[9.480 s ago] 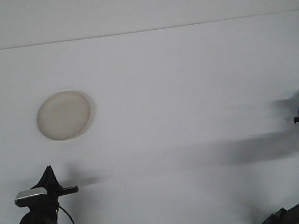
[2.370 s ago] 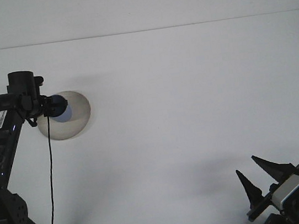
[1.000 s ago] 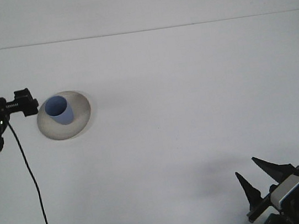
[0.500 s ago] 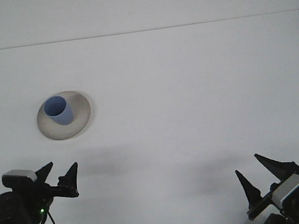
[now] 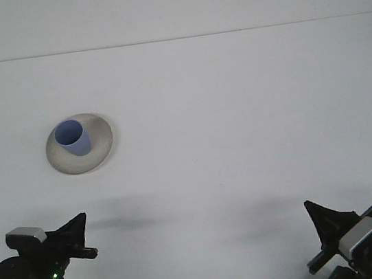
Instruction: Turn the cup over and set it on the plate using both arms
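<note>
White surface fills nearly all that we see, with a faint seam running across it near the top; on its left half lies the cream plate, round and shallow, and on that plate stands the blue cup, upright with its mouth upward, set toward the plate's left side; neither arm touches it.

Against the frame of half a second ago we find the plate and cup unchanged, while both grippers look different; then each showed two dark fingers spread in a clear V, and now each shows a single dark wedge.

We see the left gripper low at the bottom left corner, drawn back near its base, its fingers pointing toward the right and slightly up, brought together into one black point with nothing between them; a small green light glows on the body behind it, and a grey camera block sits on top.

We see the right gripper at the bottom right corner, likewise pulled back and low, its grey camera block just behind; its fingers point up and to the left, pressed together into one dark triangle, holding nothing; both grippers sit well apart from the plate, the right one far across the surface from it.
</note>
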### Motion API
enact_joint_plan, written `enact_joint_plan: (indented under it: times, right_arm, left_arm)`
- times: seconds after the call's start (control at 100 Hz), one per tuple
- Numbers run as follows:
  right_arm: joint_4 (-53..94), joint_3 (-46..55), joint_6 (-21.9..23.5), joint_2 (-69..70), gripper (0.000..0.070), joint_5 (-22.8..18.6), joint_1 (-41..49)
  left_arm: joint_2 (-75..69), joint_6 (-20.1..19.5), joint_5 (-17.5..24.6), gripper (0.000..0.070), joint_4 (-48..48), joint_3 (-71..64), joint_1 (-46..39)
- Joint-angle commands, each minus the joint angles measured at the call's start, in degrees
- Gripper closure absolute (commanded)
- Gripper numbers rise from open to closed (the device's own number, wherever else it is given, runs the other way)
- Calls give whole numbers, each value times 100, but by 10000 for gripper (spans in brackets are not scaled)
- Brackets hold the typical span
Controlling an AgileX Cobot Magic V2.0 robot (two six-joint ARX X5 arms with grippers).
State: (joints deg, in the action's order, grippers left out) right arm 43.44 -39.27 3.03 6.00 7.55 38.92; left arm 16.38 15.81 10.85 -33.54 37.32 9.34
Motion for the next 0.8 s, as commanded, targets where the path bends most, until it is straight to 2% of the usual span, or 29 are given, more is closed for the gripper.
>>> enact_joint_plan:
  times: [0.0, 0.45, 0.51, 0.58, 0.64, 0.79]
  right_arm:
    - [-98, -26, 17, 7, 695, 0, 44]
    - [-101, -26, 17, 7, 694, 0, 44]
    - [-101, -26, 17, 7, 694, 0, 44]
    - [-101, -26, 17, 7, 694, 0, 44]
    - [-101, -26, 17, 7, 695, 0, 44]
    - [-101, -26, 17, 7, 694, 0, 44]
  left_arm:
    - [-2, 7, 15, 685, 72, 66, 15]
    - [-111, 7, 15, 685, 68, 55, -35]
    - [-175, -299, 9, 685, 103, 9, -44]
    - [-297, -881, -210, 685, 466, -229, -87]
    - [-466, -1241, -662, 685, 1043, -654, -153]
    - [-879, -1392, -1812, 685, 2522, -1974, -387]
